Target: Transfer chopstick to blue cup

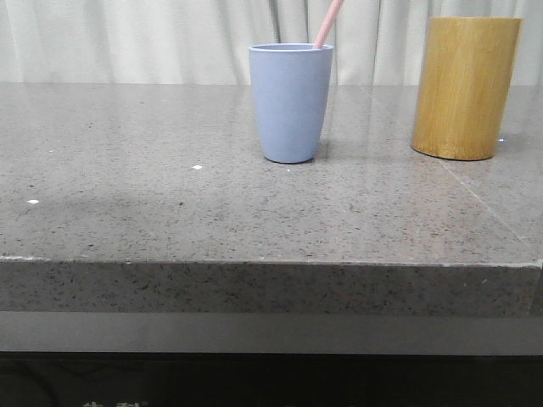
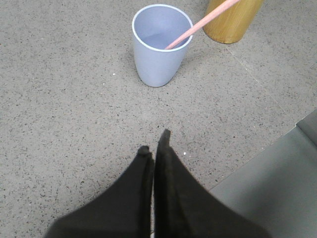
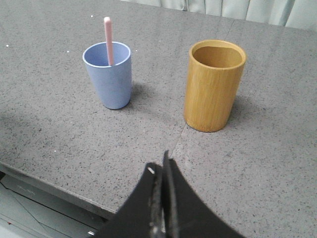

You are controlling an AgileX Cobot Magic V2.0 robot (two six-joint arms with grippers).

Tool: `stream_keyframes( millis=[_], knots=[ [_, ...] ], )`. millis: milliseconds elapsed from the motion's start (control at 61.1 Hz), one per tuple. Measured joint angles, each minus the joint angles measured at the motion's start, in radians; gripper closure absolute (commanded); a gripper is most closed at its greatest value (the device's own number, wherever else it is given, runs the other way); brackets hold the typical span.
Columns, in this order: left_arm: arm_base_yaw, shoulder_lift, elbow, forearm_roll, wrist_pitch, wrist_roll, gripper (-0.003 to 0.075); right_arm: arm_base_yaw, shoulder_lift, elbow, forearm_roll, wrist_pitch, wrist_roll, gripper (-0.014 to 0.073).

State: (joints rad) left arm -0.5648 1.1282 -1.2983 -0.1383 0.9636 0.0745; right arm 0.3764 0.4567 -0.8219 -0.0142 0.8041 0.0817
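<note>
Left wrist view. The left gripper [image 2: 154, 144] is seen with its two black fingers [image 2: 173, 173] pressed together, nothing held between them, above the speckled grey table [image 2: 59, 99]. The blue cup [image 2: 159, 59] stands upright, and a pink chopstick [image 2: 198, 27] leans out of it over the rim. A bamboo cylinder [image 2: 233, 20] is partly shown near the cup.

No legible text, labels or nos. anywhere.

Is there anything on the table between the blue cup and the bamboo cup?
Nothing: bare table separates blue cup and bamboo cup, clearest in right wrist view.
</note>
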Motion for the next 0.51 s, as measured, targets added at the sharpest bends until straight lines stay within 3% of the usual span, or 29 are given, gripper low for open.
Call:
stream_keyframes(
  millis=[507],
  knots=[
    [0.000,0.000,0.000,0.000,0.000,0.000,0.0739,0.000,0.000,0.002,0.000,0.019,0.002,0.0661]
  ],
)
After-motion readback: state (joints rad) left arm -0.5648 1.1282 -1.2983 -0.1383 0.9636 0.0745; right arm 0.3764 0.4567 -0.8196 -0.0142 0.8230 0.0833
